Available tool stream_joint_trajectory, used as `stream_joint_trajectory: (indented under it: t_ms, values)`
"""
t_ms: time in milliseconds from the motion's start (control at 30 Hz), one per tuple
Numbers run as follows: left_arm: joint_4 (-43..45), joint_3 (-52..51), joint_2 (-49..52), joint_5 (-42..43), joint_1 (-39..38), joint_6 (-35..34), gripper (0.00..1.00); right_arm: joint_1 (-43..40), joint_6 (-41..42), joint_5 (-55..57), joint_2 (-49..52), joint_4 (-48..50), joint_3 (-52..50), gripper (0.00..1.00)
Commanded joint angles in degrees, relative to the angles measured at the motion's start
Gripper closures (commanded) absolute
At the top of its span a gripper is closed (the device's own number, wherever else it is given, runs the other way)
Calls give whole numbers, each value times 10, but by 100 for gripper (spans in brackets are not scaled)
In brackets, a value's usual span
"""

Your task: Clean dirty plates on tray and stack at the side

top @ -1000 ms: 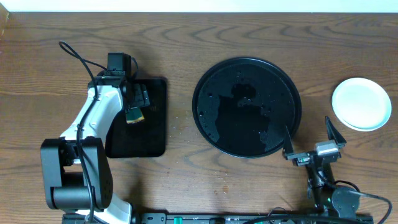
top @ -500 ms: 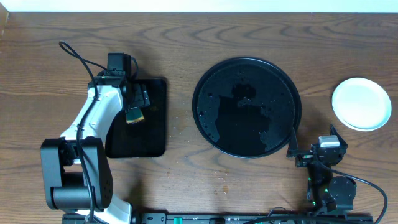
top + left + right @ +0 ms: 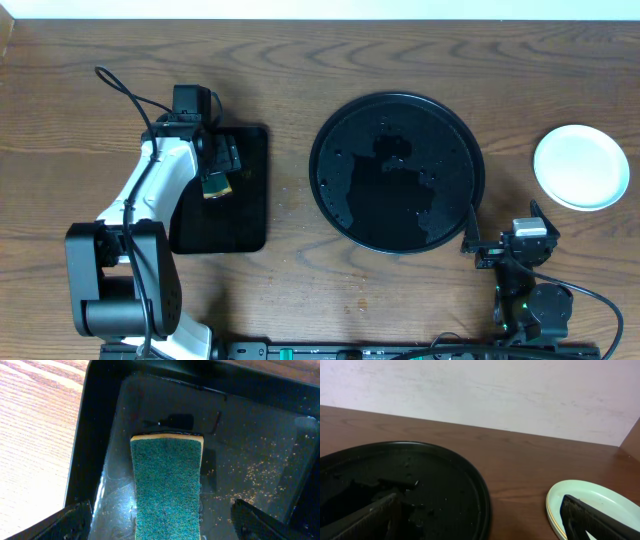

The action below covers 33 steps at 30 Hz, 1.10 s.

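The large round black tray (image 3: 395,172) sits mid-table with no plate on it, only wet patches and specks; its rim (image 3: 480,495) shows in the right wrist view. The plates (image 3: 582,167) lie stacked to its right, a pale one on top (image 3: 592,502) with a yellowish edge under it. My right gripper (image 3: 500,238) is raised above the table, between tray and plates, open and empty (image 3: 482,530). Over the small rectangular tray my left gripper (image 3: 218,172) is open, its fingers (image 3: 70,522) well apart from a green sponge (image 3: 167,485) lying flat between them.
The rectangular black tray (image 3: 240,215) at the left is wet and strewn with brown crumbs (image 3: 260,472). Its raised rim (image 3: 82,435) runs beside the sponge. Bare wooden table (image 3: 290,60) lies behind and between the two trays.
My right gripper has drawn back toward its base at the front edge, then stopped. The left arm, sponge, tray and plates have not moved.
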Motion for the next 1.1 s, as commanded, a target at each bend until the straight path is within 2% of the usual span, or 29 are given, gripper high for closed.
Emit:
stream_joint_trajectory:
  t_ms: [0, 567, 733, 900, 1067]
  values:
    - [0, 2, 1, -5, 2, -1, 11, -10, 7, 8, -4, -3, -1, 1]
    - [-1, 0, -5, -5, -13, -1, 11, -10, 7, 8, -4, -3, -1, 1]
    - [0, -5, -96, -5, -52, -1, 11, -10, 7, 8, -4, -3, -1, 1]
    - [0, -5, -240, -5, -94, -1, 11, -10, 7, 8, -4, -3, -1, 1]
    - [0, -5, -396, -5, -97, -1, 11, -10, 7, 8, -4, -3, -1, 1]
